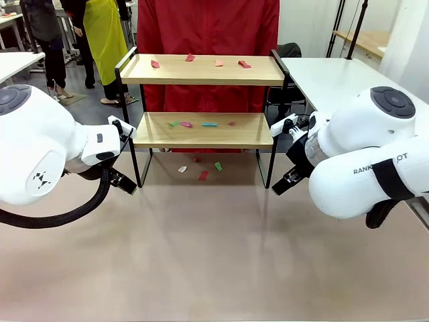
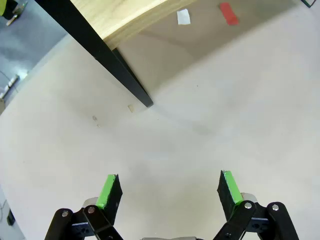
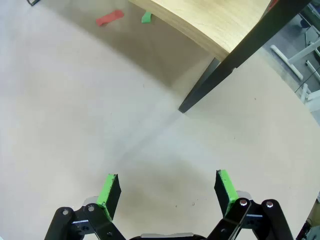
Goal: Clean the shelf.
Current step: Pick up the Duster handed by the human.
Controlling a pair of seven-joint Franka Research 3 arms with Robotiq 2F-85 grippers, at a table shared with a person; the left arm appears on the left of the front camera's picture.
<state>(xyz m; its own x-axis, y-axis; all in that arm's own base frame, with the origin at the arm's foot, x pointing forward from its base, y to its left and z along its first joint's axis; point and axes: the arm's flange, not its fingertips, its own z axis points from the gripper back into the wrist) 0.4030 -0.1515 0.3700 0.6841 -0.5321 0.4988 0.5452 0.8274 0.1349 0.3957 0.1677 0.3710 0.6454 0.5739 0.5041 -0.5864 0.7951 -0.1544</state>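
Shelf (image 1: 201,70) first: on the front camera I see it standing at the far middle of the table (image 1: 214,255), two wooden boards on a black frame, with a person (image 1: 208,27) in red right behind it. Small coloured paper scraps (image 1: 194,60) lie on the top board, more on the lower board, and a few on the table underneath. My left gripper (image 1: 125,180) hangs low near the shelf's front left leg and my right gripper (image 1: 287,182) near the front right one; neither touches the frame.

On the left wrist camera, the left gripper (image 2: 169,190) is spread wide with nothing between its green pads (image 2: 107,191), above bare table. A black shelf leg (image 2: 125,80) stands ahead, with a white scrap (image 2: 183,16) and a red scrap (image 2: 229,13) beyond it under the board.

On the right wrist camera, the right gripper (image 3: 166,192) is likewise wide and empty, facing the other front leg, with a red scrap and a green scrap (image 3: 146,18) past it.
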